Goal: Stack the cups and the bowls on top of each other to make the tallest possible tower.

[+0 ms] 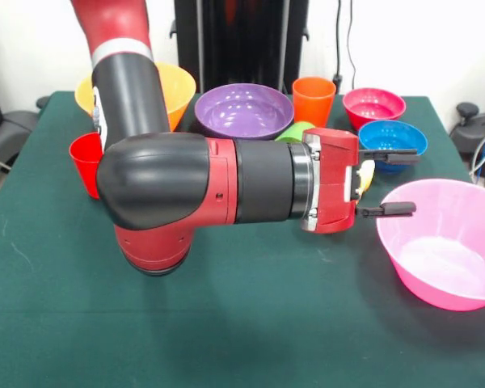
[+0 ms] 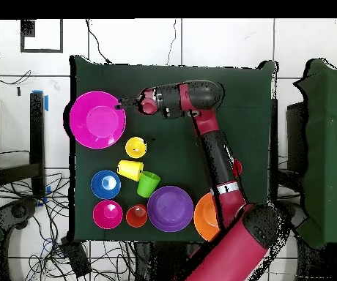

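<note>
My gripper is open and empty, pointing sideways with its tips just over the rim of the hot pink bowl. In the overhead view the gripper is at the pink bowl's edge. A yellow cup shows behind the fingers; overhead it stands upright, with a second yellow cup and a green cup lying beside it. The blue bowl, crimson-pink bowl, orange cup, purple bowl and orange bowl line the table's robot side. The red cup is partly hidden by the arm.
The arm's bulky elbow hangs over the middle of the green table. Nothing is stacked; each bowl and cup rests apart on the cloth. Cables and chairs stand off the table's sides.
</note>
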